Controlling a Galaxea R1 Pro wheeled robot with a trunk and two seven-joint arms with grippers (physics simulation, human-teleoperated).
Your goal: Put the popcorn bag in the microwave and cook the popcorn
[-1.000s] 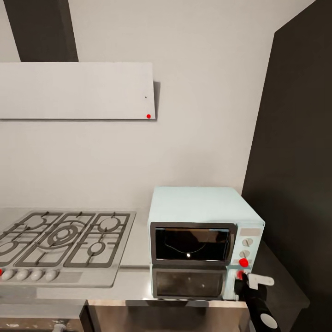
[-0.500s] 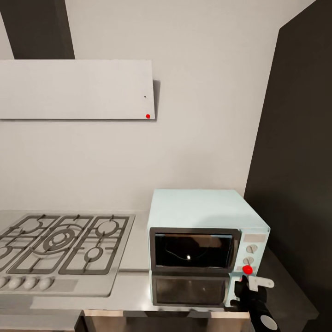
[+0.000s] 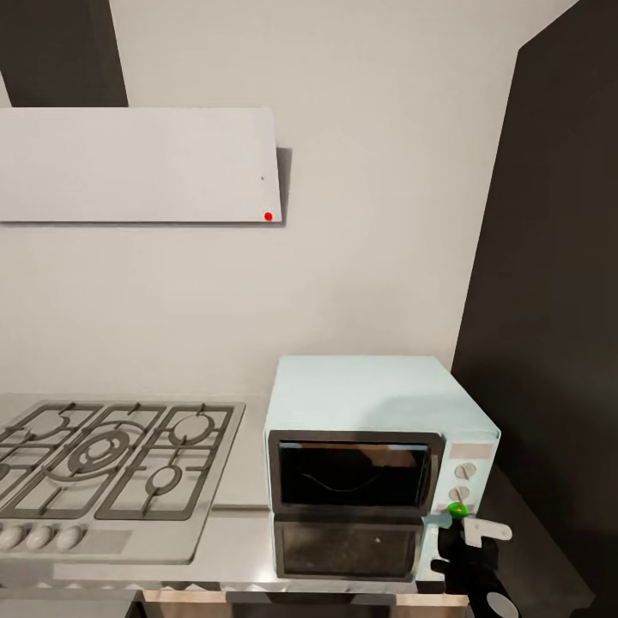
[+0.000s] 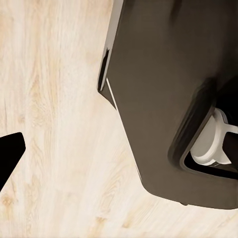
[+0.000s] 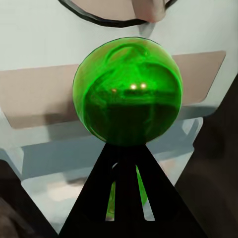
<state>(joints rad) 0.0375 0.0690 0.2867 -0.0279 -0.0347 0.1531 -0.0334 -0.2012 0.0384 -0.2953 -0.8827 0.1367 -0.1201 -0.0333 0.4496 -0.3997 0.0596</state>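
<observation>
Red a moment ago, the microwave's (image 3: pixel 378 463) small light (image 3: pixel 457 510) now glows green, and the head view has shifted slightly. The right gripper (image 3: pixel 468 536) sits at that light, its dark fingertips (image 5: pixel 126 198) drawn close together just under the green ball (image 5: pixel 127 92). The microwave stands on the countertop (image 3: pixel 245 481), door closed, beside the gas hob (image 3: pixel 103 459). Whether the left gripper is open cannot be told; its camera faces pale wood floor (image 4: pixel 49 124).

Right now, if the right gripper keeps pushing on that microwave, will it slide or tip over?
The microwave probably won't tip: it is a wide, squat box sitting flat on the countertop. It might slide a little, since that surface looks glossy. The right gripper is low, at the green light, which also favours sliding over tipping.
</observation>
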